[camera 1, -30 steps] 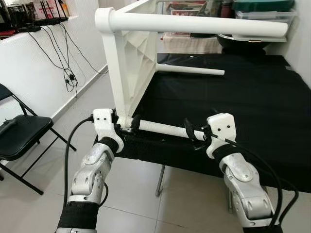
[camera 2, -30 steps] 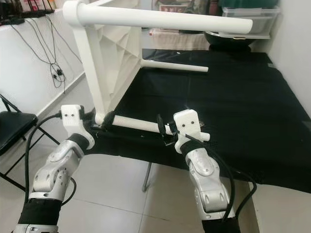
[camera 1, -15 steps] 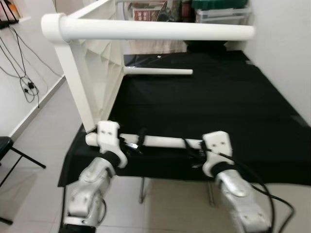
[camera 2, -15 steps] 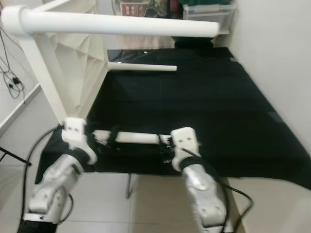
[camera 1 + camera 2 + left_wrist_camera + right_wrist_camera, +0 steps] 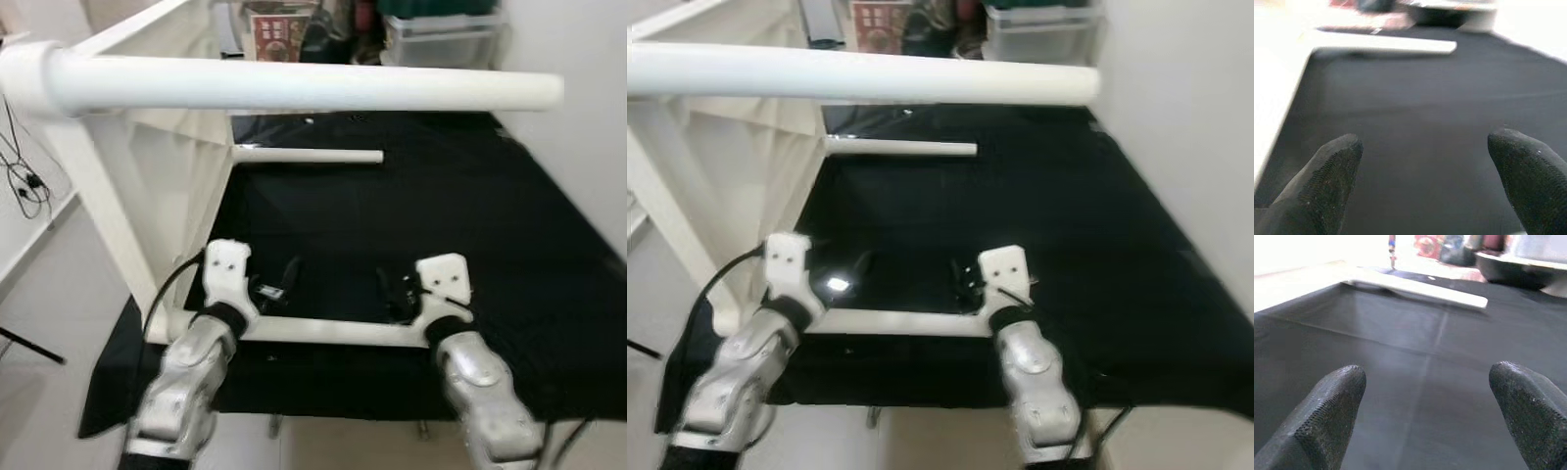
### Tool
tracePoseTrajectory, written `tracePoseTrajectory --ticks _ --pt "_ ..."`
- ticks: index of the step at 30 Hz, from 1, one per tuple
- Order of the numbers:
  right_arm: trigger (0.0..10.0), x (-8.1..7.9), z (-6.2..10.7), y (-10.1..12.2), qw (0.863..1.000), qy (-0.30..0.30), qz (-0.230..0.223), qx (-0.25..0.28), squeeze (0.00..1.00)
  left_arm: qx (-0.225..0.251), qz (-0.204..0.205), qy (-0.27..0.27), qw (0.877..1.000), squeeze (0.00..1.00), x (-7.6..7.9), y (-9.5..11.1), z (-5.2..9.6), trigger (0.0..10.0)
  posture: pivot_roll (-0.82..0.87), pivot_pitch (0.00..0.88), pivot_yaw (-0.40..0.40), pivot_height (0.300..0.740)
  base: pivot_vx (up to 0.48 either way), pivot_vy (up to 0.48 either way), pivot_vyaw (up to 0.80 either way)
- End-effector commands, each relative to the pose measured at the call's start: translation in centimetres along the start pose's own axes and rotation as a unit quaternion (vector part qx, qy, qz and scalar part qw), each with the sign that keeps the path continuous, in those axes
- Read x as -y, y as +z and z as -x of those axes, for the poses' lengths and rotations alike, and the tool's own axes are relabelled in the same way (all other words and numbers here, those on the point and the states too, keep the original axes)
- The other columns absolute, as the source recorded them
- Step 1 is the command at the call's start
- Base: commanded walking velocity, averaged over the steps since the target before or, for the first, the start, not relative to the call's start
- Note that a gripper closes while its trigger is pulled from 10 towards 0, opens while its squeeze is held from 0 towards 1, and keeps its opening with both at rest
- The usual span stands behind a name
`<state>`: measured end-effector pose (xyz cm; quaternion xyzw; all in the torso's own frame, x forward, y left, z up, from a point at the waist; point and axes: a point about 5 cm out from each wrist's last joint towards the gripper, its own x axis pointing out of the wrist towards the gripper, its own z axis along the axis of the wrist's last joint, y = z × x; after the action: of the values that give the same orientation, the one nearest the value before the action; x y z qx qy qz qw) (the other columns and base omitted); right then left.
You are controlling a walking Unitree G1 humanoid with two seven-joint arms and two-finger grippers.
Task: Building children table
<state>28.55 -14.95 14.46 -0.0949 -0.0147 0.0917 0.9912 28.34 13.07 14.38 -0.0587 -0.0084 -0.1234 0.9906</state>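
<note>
- White plastic makes up the children's table, which stands tipped on its side at the left edge of the black-covered desk, its legs running sideways across the desk.
- Its lowest leg lies along the desk's near edge, long axis left to right. Both grippers sit right at it, one toward each end.
- From the head views, that leg crosses just below the white wrist housings, so it lies under and slightly behind the fingers, not ahead of them.
- Left gripper has its fingers spread wide with only black cloth between them; it holds nothing.
- Right gripper has its fingers equally wide and empty.
- Neither arm is clearly nearer. The left sits closer to the tabletop joint, the right closer to the leg's free end.
- My judgement: any regrasp means drawing the fingers back and down toward the near edge.
- Wrist views show the gap between the fingers plainly, along with a farther leg lying across mid-desk. Head views add the top leg overhead and the storage bins at the far edge.
</note>
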Motion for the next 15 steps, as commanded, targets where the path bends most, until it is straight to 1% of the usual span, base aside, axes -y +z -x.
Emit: tracePoseTrajectory --ticks 1,2,3,4,5,6,7,9,10,11,12,13,14,15 --pt "10.0 1.0 0.1 1.8 0.998 0.001 0.04 0.044 0.0 -0.003 -0.001 0.028 1.0 0.0 -0.4 0.1 0.4 10.0 -0.04 0.047 0.01 0.74 0.0 0.0 0.0" --pt "10.0 1.3 0.1 2.3 0.997 0.003 0.053 0.056 0.0 -0.004 0.001 0.035 0.999 0.0 -0.5 0.1 0.5 10.0 -0.04 0.048 0.011 0.74 0.0 0.0 0.0" --pt "10.0 1.8 0.3 3.2 0.994 0.006 0.08 0.076 0.0 -0.007 0.001 0.04 0.999 0.0 -0.6 0.1 0.9 10.0 -0.04 0.049 0.011 0.74 0.0 0.0 0.0" --pt "10.0 2.1 0.4 3.8 0.991 0.009 0.098 0.089 0.0 -0.008 0.001 0.043 0.999 0.0 -0.6 0.1 1.1 10.0 -0.04 0.049 0.011 0.74 0.0 0.0 0.0" --pt "10.0 2.1 0.4 3.8 0.991 0.009 0.098 0.089 0.0 -0.008 0.001 0.043 0.999 0.0 -0.6 0.1 1.1 10.0 -0.04 0.049 0.011 0.74 0.0 0.0 0.0" --pt "10.0 2.5 0.9 5.3 0.982 0.015 0.145 0.118 0.0 -0.013 0.003 0.042 0.999 0.0 -0.4 0.0 1.8 10.0 -0.05 0.055 0.013 0.74 0.0 0.0 0.0" --pt "10.0 2.6 1.0 5.7 0.979 0.016 0.159 0.125 0.0 -0.014 0.004 0.041 0.999 0.0 -0.4 0.0 1.9 10.0 -0.05 0.055 0.013 0.74 0.0 0.0 0.0" --pt "10.0 2.7 1.1 5.9 0.977 0.016 0.168 0.13 0.0 -0.016 0.005 0.041 0.999 0.0 -0.3 0.0 2.0 10.0 -0.05 0.055 0.013 0.74 0.0 0.0 0.0" --pt "10.0 2.8 1.4 7.0 0.965 0.015 0.213 0.151 0.0 -0.017 0.006 0.04 0.999 0.0 -0.3 0.0 2.3 10.0 -0.05 0.06 0.02 0.74 0.0 0.0 0.0" --pt "10.0 3.0 1.8 8.8 0.943 0.01 0.275 0.187 0.0 -0.018 0.014 0.042 0.999 0.0 -0.4 -0.1 2.6 10.0 -0.05 0.061 0.023 0.74 0.0 0.0 0.0" --pt "10.0 3.0 2.3 10.5 0.918 0.002 0.328 0.222 0.0 -0.019 0.022 0.047 0.998 0.0 -0.6 -0.2 2.8 10.0 -0.06 0.061 0.025 0.74 0.0 0.0 0.0" --pt "10.0 3.0 2.8 11.9 0.899 -0.006 0.361 0.247 0.0 -0.018 0.031 0.052 0.998 0.0 -0.8 -0.2 2.8 10.0 -0.06 0.06 0.027 0.74 0.0 0.0 0.0" --pt "10.0 3.1 3.1 12.9 0.887 -0.015 0.38 0.262 0.0 -0.018 0.038 0.058 0.997 0.0 -1.1 -0.2 2.8 10.0 -0.06 0.06 0.027 0.74 0.0 0.0 0.0" --pt "10.0 3.1 3.1 12.9 0.887 -0.015 0.38 0.262 0.0 -0.018 0.038 0.058 0.997 0.0 -1.1 -0.2 2.8 10.0 -0.06 0.06 0.027 0.74 0.0 0.0 0.0"
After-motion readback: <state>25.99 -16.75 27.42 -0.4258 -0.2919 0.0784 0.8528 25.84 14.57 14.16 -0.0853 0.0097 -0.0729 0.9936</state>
